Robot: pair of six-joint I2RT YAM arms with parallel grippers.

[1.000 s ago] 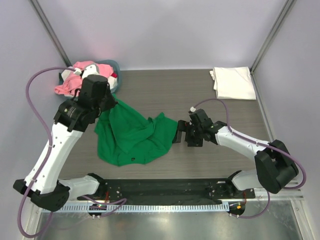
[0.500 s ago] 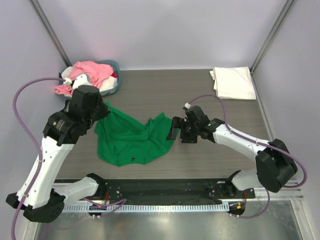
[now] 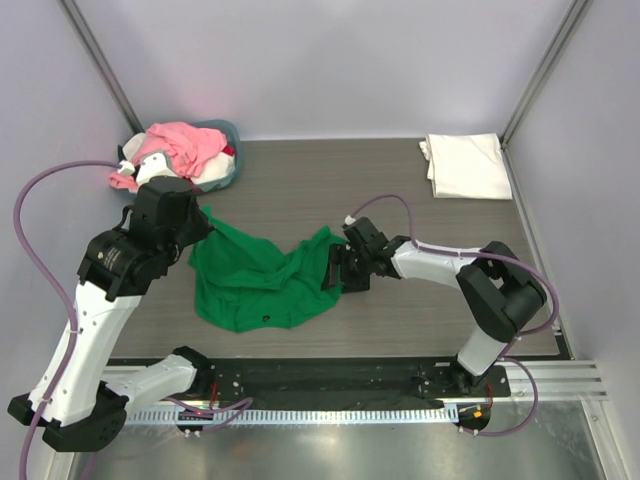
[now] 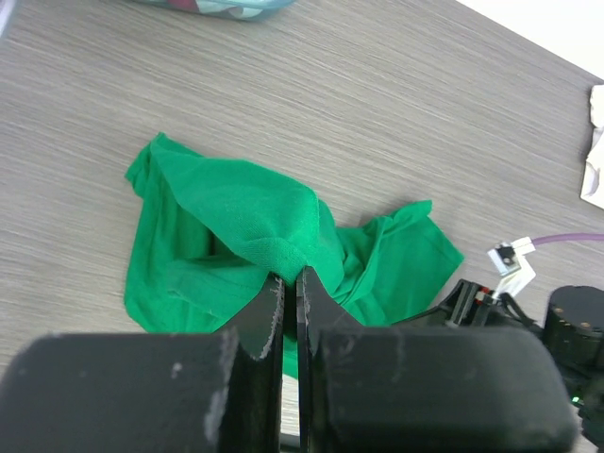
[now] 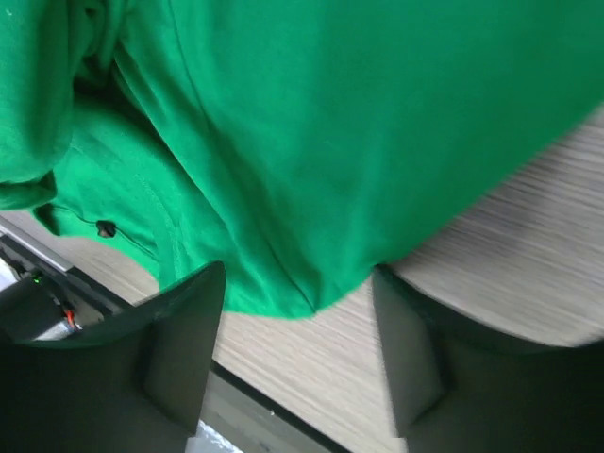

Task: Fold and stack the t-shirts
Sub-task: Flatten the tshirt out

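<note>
We note the white shirt point(image 3: 465, 165) folded at the table's point(image 3: 300, 170) far right corner, pink shirts point(image 3: 185, 140) heaped in the basket point(image 3: 229, 132), green shirt point(image 3: 260, 280) crumpled mid-table: left hand point(image 4: 291, 276) pinching its raised fold, right hand point(image 5: 297, 274) spread at its edge.

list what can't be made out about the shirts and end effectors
Top external: fingers of the left end effector, hidden under its wrist.
Top external: shirt count in the basket; the pink shirt covers it.
Left wrist: white shirt, cut off at right edge.
Right wrist: whether the open right end effector touches the green shirt; too close.
</note>
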